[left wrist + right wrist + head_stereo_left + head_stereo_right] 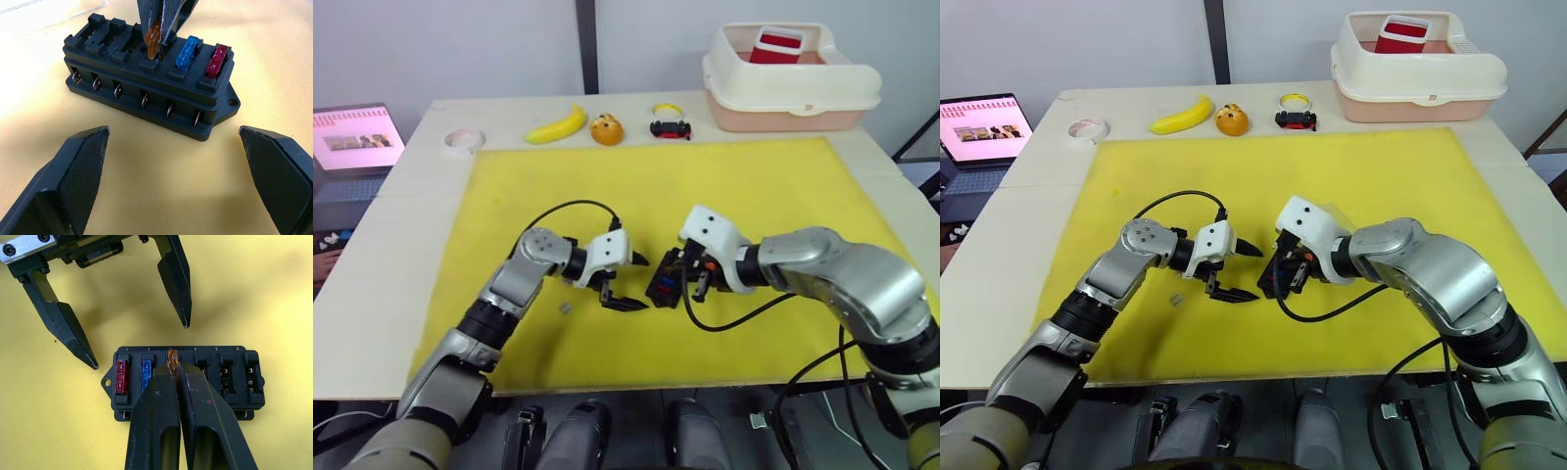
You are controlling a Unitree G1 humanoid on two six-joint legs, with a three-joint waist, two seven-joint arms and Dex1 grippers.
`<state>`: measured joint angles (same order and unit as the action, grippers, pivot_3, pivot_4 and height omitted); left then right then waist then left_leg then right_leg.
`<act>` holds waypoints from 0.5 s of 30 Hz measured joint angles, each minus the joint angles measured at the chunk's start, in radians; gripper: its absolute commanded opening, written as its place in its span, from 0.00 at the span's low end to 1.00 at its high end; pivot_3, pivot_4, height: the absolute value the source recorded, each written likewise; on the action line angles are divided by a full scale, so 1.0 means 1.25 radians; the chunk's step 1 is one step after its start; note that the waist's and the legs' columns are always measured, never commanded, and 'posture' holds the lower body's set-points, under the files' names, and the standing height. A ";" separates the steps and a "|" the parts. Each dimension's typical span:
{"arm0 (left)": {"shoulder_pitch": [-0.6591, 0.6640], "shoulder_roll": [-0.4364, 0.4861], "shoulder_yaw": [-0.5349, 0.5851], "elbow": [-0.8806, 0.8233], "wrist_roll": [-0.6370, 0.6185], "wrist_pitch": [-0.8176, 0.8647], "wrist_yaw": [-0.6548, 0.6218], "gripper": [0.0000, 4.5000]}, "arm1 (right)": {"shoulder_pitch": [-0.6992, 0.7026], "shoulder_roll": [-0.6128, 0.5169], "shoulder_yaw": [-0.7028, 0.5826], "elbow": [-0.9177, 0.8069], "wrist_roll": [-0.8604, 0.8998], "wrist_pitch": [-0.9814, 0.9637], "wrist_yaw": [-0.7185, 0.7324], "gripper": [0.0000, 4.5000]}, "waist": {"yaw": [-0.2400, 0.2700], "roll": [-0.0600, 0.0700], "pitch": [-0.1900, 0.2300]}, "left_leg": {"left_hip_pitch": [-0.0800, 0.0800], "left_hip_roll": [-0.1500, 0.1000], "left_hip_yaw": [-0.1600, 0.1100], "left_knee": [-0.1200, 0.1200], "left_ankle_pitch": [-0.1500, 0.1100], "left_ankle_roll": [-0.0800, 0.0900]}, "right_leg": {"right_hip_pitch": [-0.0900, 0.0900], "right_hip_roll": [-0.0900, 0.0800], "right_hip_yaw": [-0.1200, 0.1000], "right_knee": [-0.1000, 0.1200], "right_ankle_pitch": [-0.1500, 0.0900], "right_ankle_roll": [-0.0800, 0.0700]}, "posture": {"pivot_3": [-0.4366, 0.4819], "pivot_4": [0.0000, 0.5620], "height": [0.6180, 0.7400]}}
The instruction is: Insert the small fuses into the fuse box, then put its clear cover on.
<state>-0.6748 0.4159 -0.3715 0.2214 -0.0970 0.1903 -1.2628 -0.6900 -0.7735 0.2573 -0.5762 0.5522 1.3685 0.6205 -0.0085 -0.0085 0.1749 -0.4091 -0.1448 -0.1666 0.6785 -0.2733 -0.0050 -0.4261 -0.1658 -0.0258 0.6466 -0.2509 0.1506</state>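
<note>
My right gripper (172, 369) pinches an orange fuse (171, 356) at the box (230, 377); left gripper (139, 345) released beside it.

We seem to be in a robotics lab or test room. A plain pale table (401, 255) carries a yellow mat (773, 196), with a laptop (352, 142) beside it. Props line the far edge: banana (558, 124), tape roll (463, 141), cream tub (793, 83).
</note>
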 measured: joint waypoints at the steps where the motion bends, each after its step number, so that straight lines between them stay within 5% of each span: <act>1: 0.000 0.000 0.000 0.000 0.000 0.000 0.000 1.00 | 0.000 0.000 0.000 0.002 0.000 0.000 0.000 0.00 | 0.000 0.000 0.000 | 0.000 0.000 0.000 0.000 0.000 0.000 | 0.000 0.000 0.000 0.000 0.000 0.000 | 0.48 0.27 1.00; 15: 0.000 0.000 0.000 0.000 0.000 -0.001 0.001 1.00 | 0.027 -0.015 0.008 0.010 -0.010 -0.036 0.003 0.00 | 0.001 0.000 0.000 | 0.000 0.000 0.000 0.000 0.000 0.000 | 0.000 0.000 0.000 0.000 0.000 0.000 | 0.48 0.27 1.00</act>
<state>-0.6749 0.4158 -0.3716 0.2215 -0.0966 0.1893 -1.2618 -0.6565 -0.7927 0.2678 -0.5633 0.5399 1.3231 0.6237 -0.0073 -0.0085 0.1749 -0.4091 -0.1448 -0.1665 0.6786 -0.2733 -0.0050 -0.4260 -0.1658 -0.0258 0.6466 -0.2509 0.1506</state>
